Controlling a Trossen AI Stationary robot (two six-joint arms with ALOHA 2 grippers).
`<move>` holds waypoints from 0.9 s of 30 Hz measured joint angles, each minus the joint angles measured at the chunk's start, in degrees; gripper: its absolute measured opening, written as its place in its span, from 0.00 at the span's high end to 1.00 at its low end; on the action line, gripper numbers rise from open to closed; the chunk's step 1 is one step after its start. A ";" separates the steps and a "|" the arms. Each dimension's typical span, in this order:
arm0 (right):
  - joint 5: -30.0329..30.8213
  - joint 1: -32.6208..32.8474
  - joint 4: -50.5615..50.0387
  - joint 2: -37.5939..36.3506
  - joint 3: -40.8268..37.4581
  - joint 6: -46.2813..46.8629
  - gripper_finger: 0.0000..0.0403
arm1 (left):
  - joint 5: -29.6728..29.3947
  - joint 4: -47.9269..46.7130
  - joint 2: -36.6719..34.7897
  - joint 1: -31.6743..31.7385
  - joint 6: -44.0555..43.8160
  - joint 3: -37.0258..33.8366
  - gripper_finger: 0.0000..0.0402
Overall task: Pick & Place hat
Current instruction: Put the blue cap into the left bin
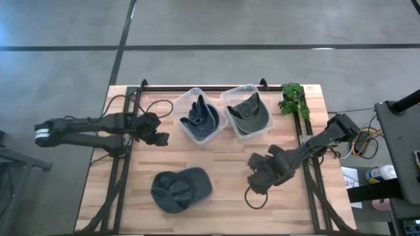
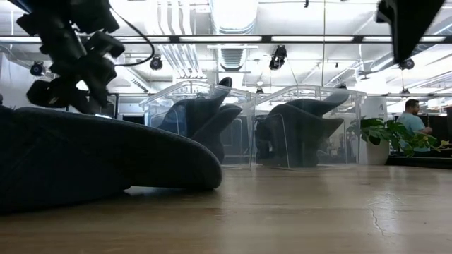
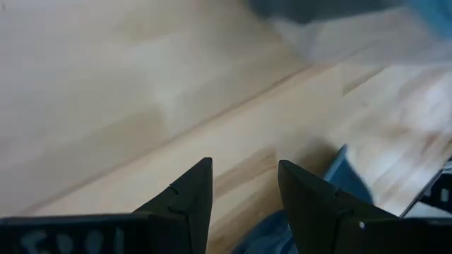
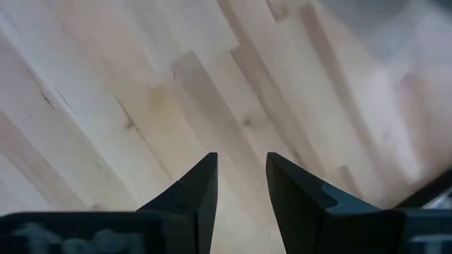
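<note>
While the hat (image 1: 180,190) lies flat on the table (image 1: 223,164) in front of two bins (image 1: 226,118), the right gripper (image 1: 259,180) hangs beside it, fingers a little apart, holding nothing. The left gripper (image 1: 157,134) waits open by the bins.

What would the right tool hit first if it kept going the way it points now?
Probably just the table. The right tool points down at bare wood with nothing between its fingers; the loose hat lies off to its side, though depth is unclear.
</note>
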 joint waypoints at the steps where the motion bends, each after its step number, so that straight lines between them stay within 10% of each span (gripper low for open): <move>1: -0.84 0.10 0.33 0.00 -0.68 2.04 0.71 | 0.02 -0.02 0.00 -0.60 -0.51 -0.58 0.62; 27: -0.87 -4.07 41.13 2.58 -7.90 11.42 0.72 | 6.29 10.26 0.06 -18.09 3.71 -11.14 0.62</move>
